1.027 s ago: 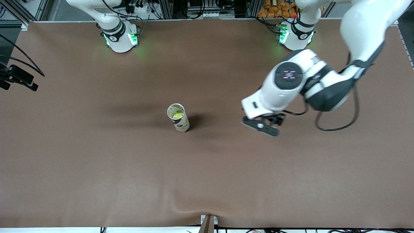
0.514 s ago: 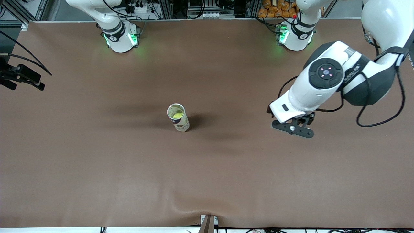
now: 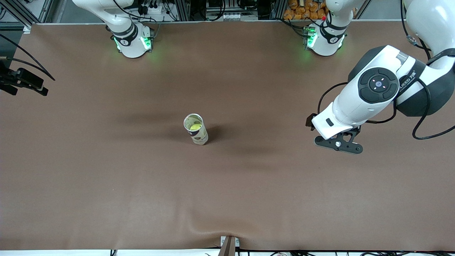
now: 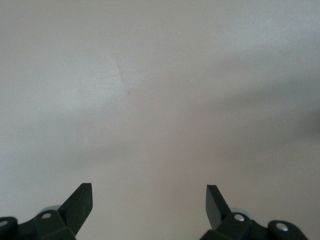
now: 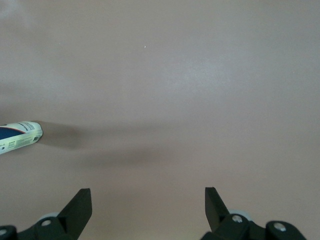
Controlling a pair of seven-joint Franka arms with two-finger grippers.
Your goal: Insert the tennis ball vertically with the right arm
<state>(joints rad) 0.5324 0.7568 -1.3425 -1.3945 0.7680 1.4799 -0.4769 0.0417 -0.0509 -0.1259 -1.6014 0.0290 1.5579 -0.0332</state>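
One tennis ball [image 3: 195, 127] inside upright can [image 3: 196, 130]

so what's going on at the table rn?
Nothing is being handled right now. The tennis ball already sits inside the open tube, which stands upright mid-table. The left gripper hangs over bare table toward the left arm's end, fingers open and empty. The right gripper shows partly in the front view and also in its wrist view, fingers also open and empty, with the tube's base in sight at the edge.
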